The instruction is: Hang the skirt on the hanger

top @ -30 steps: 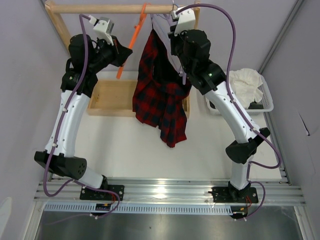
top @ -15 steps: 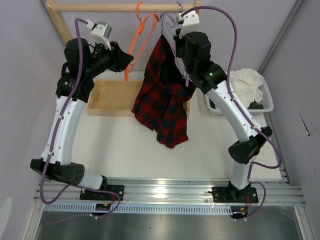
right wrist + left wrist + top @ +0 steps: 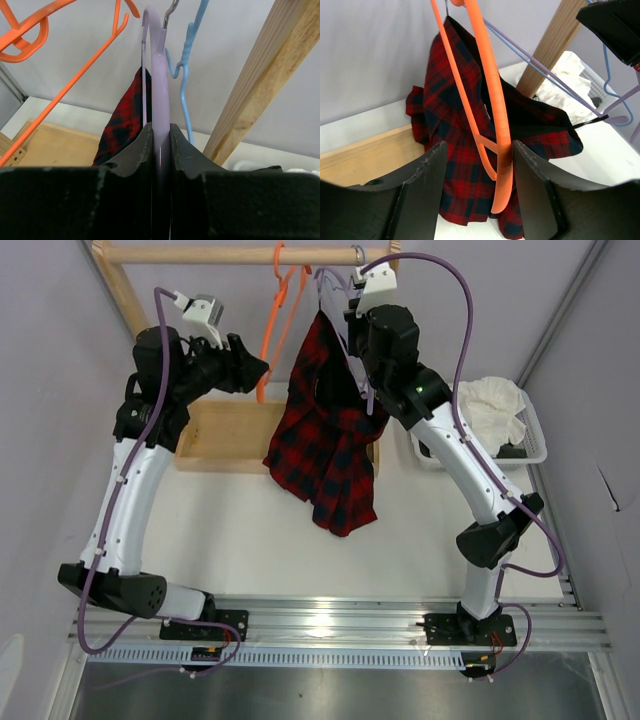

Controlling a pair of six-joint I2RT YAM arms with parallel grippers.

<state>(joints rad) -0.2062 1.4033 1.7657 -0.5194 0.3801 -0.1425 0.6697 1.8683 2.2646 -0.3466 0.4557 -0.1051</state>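
The skirt [image 3: 325, 450] droops toward the surface [image 3: 250, 530], draped on the lavender hanger [image 3: 157, 60] directly below the right gripper [image 3: 160, 135], which is clenched on the hanger's arm. The left gripper [image 3: 479, 150] is released, its jaws straddling the orange hanger [image 3: 492, 100], with the skirt just beyond.

- The right pincer [image 3: 161, 131] fills the bottom of the view, its two dark fingers [image 3: 135, 150] pressed against the hanger [image 3: 159, 75], clamping it from both sides.
- The hanger, lavender, rises straight up from between the fingers and curves into a hook at the top.
- The skirt [image 3: 125, 117], red and black plaid, hangs just left of the hanger and behind it.
- An orange hanger [image 3: 65, 88] slants across the upper left.
- A pale blue hanger [image 3: 188, 42] hangs just right of the lavender one.
- A wooden post [image 3: 255, 85] runs diagonally on the right.
- A wooden tray [image 3: 55, 145] lies on the table [image 3: 60, 112] at lower left.
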